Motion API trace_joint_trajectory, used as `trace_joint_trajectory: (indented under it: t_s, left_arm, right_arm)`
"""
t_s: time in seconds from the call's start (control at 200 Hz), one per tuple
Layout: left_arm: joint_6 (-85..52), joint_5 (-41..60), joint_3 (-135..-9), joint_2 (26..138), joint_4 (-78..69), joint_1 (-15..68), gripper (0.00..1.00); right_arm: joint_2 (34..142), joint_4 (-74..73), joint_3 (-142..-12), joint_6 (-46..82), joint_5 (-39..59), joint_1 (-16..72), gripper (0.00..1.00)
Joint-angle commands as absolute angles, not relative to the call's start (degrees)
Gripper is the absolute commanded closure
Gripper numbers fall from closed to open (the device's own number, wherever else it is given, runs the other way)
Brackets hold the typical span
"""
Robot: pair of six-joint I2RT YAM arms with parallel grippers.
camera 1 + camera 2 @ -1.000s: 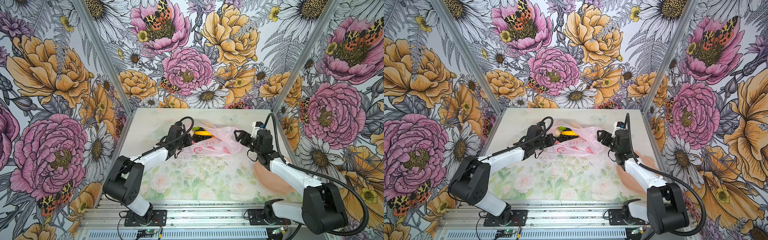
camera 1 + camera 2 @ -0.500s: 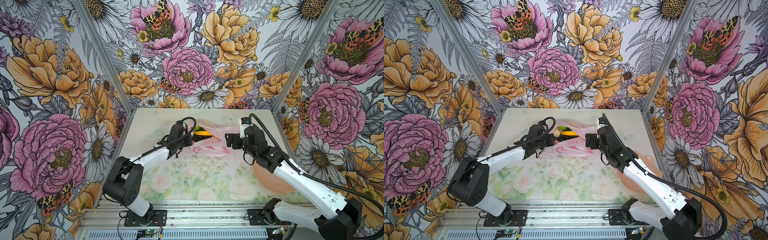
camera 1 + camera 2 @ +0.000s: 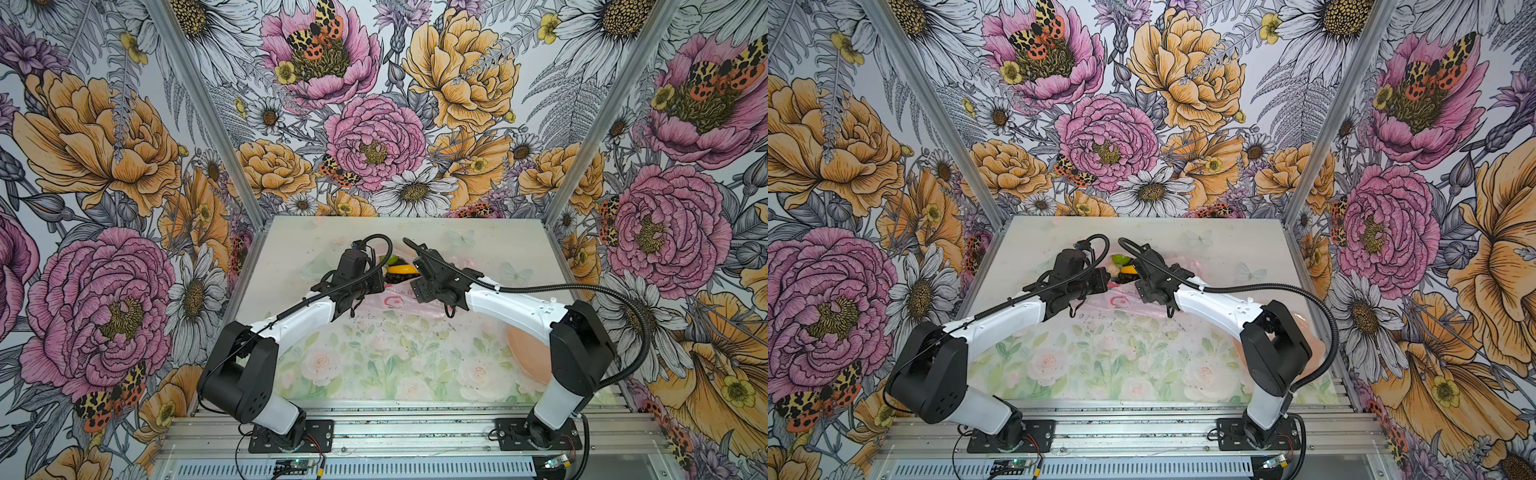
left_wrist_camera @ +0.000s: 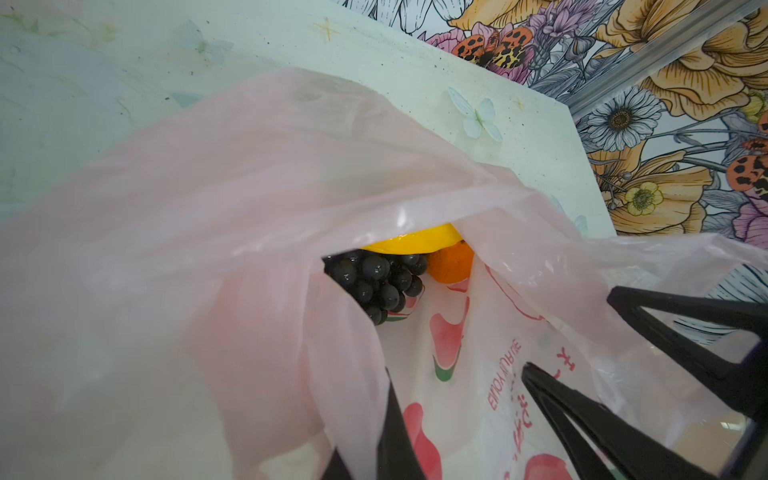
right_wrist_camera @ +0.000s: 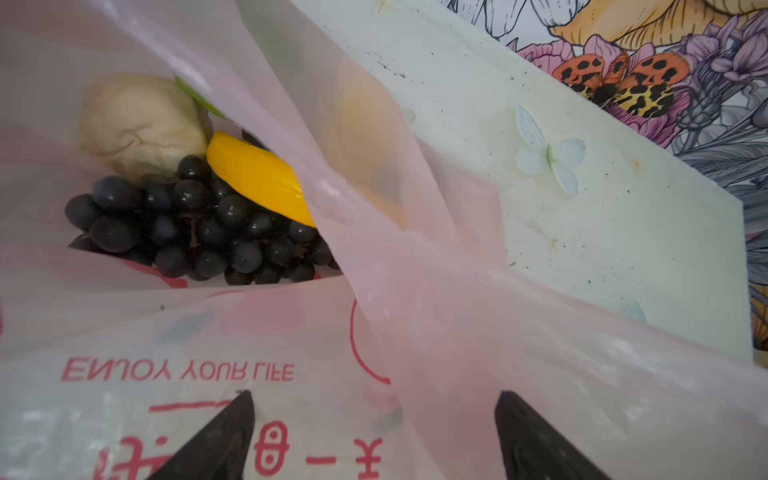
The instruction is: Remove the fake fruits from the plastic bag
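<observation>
Right wrist view: right gripper (image 5: 374, 395), jaws spread and empty, at the mouth of the plastic bag (image 5: 457, 332). Grape bunch (image 5: 199, 232) lies just ahead, leftward. Left gripper (image 4: 392, 399): clenched on the bag's film.

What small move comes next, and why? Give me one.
Probably ease the right gripper, jaws open, forward into the plastic bag toward the grape bunch: the left gripper is shut on the bag's film, its mouth gapes, and the grapes lie nearest.
</observation>
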State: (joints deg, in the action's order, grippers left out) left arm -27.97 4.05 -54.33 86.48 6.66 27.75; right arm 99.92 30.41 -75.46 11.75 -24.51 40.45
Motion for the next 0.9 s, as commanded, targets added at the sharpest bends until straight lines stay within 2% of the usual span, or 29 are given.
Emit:
trace_joint_trajectory:
  t_s: [0.0, 0.23, 0.325, 0.415, 0.565, 0.661, 0.741, 0.896]
  left_arm:
    - [-26.5, 4.4, -52.3, 83.8, 6.4, 27.9, 1.00]
    - [-25.4, 5.6, -50.6, 82.0, 5.7, 27.6, 1.00]
    - [-25.3, 6.2, -49.8, 81.7, 5.0, 27.5, 1.00]
    - [-25.0, 6.1, -49.3, 81.3, 5.0, 27.3, 1.00]
    - [-23.4, 6.8, -47.7, 80.3, 4.3, 26.8, 1.00]
    - [-21.6, 7.6, -46.8, 79.3, 3.1, 26.8, 1.00]
    - [-20.4, 7.8, -46.2, 78.6, 2.0, 26.8, 1.00]
    - [-19.0, 8.7, -44.1, 76.9, -1.9, 26.1, 1.00]
  right_arm:
    - [102.6, 30.4, -79.1, 8.5, -30.8, 39.7, 0.08]
    - [107.2, 30.3, -82.0, 8.1, -30.2, 36.2, 0.25]
    - [108.4, 30.4, -83.4, 6.8, -30.3, 36.0, 0.37]
    - [106.9, 30.4, -83.8, 7.4, -28.0, 34.9, 0.53]
    - [100.2, 30.1, -82.2, 11.1, -14.7, 29.6, 0.81]
    - [95.8, 29.6, -80.6, 13.6, -5.9, 25.9, 0.94]
    - [92.6, 28.5, -78.2, 16.2, 1.1, 22.5, 1.00]
    - [87.5, 20.5, -70.0, 23.2, 16.3, 13.6, 1.00]
